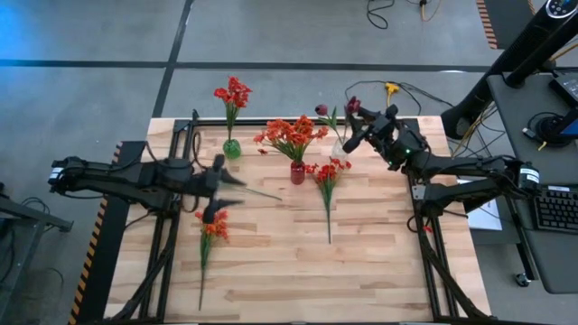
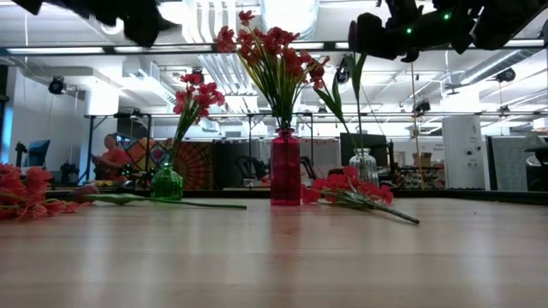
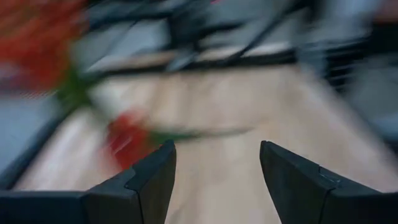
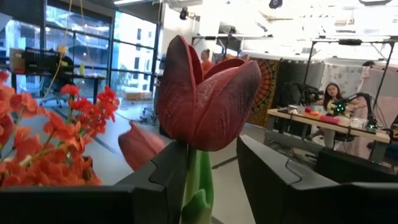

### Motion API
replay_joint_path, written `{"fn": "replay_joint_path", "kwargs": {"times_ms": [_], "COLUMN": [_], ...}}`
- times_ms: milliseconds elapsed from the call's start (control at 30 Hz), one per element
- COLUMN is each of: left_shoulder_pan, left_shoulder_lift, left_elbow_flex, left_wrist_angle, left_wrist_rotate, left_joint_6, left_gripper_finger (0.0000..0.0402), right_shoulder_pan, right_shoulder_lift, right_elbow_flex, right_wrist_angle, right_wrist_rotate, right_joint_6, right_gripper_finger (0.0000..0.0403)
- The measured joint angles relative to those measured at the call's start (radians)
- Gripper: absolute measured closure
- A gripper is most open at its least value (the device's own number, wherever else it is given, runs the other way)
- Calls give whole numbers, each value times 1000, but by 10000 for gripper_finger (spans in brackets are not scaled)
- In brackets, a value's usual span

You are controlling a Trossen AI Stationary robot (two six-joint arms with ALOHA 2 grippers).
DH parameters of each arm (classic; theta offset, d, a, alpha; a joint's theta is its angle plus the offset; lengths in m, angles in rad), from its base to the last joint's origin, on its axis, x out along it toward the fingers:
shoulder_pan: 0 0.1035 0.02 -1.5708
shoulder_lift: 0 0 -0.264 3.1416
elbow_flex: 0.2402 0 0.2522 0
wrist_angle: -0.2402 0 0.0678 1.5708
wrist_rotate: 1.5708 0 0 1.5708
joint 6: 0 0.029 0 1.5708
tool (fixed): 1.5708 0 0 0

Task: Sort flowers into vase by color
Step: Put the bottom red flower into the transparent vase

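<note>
While the dark maroon bloom stands over the clear vase at the desk's far side, its green stalk sits between the right gripper's parted fingers, contact unclear. The left gripper hovers spread and empty near a loose red stem.

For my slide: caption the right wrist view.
Right tool open around a maroon tulip, orange blooms beside it.
</note>
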Motion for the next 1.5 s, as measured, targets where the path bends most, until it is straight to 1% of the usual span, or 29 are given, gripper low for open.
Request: {"fn": "replay_joint_path", "kwargs": {"times_ms": [67,100,133,167,400,567,700,800,867,1100,1167,1367,1500], "left_shoulder_pan": [-1,-1,-1,0,0,0,0,0,0,0,0,0,0], "left_shoulder_lift": [-1,-1,-1,-2,-2,-2,-2,-1,-1,3,8,28,40], "left_elbow_flex": [-3,-3,-3,-3,-3,-3,-3,-3,-3,-3,-3,-3,-3], "left_wrist_angle": [65,91,114,129,138,132,103,72,58,13,1,-5,-50], "left_wrist_rotate": [161,208,232,235,237,235,184,136,125,51,35,25,25], "left_joint_6": [48,61,66,67,63,49,28,10,3,-19,-19,-35,-62], "left_gripper_finger": [187,187,187,187,187,187,187,187,187,187,187,187,187], "right_shoulder_pan": [0,0,0,0,0,0,1,3,3,3,3,3,3], "right_shoulder_lift": [0,0,0,0,-1,-2,-21,-43,-58,-74,-70,-72,-72], "right_elbow_flex": [0,0,0,0,0,0,3,21,37,131,155,205,236], "right_wrist_angle": [-15,-25,-36,-47,-106,-114,-152,-228,-290,-619,-689,-838,-910], "right_wrist_rotate": [19,32,42,50,51,51,50,50,48,42,42,43,43], "right_joint_6": [1,1,1,5,28,52,55,62,85,192,212,256,281], "right_gripper_finger": [262,258,253,247,207,179,156,139,128,102,97,87,85]}}
